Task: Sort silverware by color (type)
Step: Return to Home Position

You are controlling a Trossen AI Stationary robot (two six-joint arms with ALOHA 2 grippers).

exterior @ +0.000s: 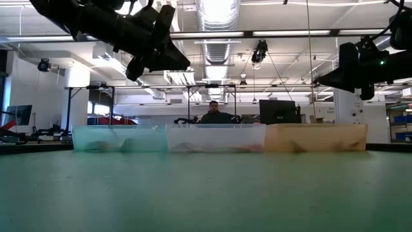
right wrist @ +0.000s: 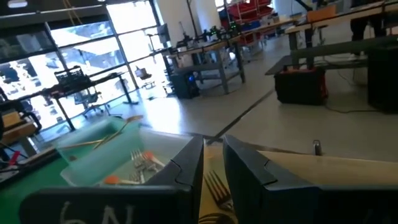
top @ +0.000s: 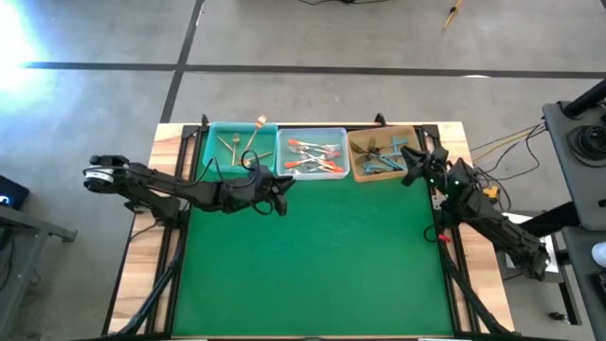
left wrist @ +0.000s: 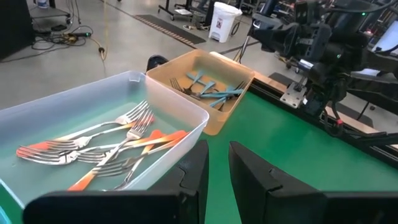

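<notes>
Mat [top: 312,265] green; person [exterior: 215,113] behind bins [exterior: 215,136].

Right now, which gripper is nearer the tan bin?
Right. The right gripper hangs over the tan bin; the left gripper is by the clear middle bin, farther off.

Two dark arms of jointed black segments are seen. The left arm [top: 180,189] carries a pale grey ring near its base, and thin black cables are looped by its wrist. On the right arm [top: 478,213] a green light, an orange part and small red marks are shown. Each gripper is built of two flat, angular black fingers [left wrist: 255,177]. White letters are printed on the right gripper's [right wrist: 213,163] body.
</notes>
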